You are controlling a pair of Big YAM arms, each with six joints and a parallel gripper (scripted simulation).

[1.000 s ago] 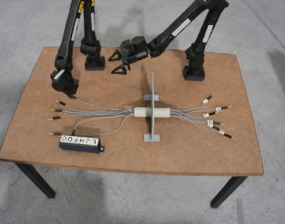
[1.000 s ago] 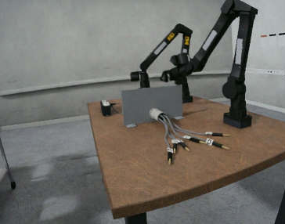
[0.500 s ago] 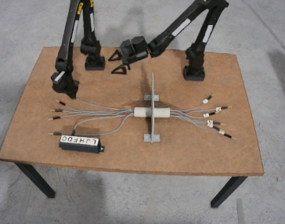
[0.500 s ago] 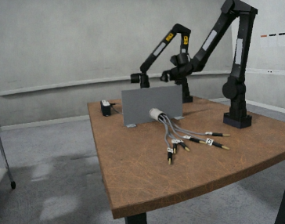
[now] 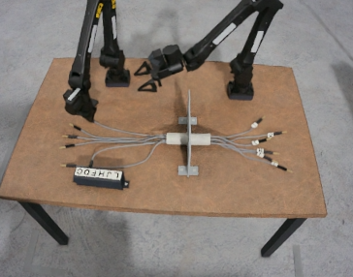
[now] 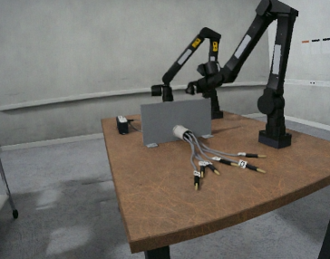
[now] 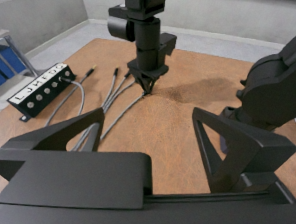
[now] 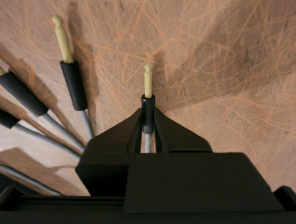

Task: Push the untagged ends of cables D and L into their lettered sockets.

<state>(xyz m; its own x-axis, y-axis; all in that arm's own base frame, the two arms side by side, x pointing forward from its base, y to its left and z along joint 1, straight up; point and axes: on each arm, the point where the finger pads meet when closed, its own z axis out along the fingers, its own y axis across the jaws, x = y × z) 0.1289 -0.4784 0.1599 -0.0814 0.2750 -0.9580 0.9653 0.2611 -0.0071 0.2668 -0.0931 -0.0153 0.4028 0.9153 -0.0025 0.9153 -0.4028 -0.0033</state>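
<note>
Right wrist view: right gripper point(image 5: 91, 119) point(image 6: 167, 97) point(image 7: 148, 91) point(image 8: 148, 114) nearly closed, pads either side of the black sleeve of an untagged plug point(image 8: 148, 107); brass tip points out ahead of the jaws. Letter unreadable. Three more plugs lie left of the jaws in that view. Left gripper point(image 5: 138, 81) point(image 6: 190, 89) point(image 7: 149, 111) wide open, nothing between. Junction box point(image 5: 99, 179) point(image 6: 122, 125) point(image 7: 42, 92) well apart from both jaws, one cable point(image 7: 81, 92) in its C/D end.

Grey cables span the conduit; one enters the box

We see grey cables point(image 5: 227, 138) point(image 6: 192, 150) point(image 7: 120, 118) point(image 8: 60, 143) fanning from both ends of the pale conduit point(image 5: 201, 139) point(image 6: 179, 131). One black-sleeved plug point(image 8: 148, 114) is clasped; another cable enters the dark, white-labelled junction box point(image 5: 99, 182) point(image 6: 122, 126) point(image 7: 42, 92) lying on the table.
</note>
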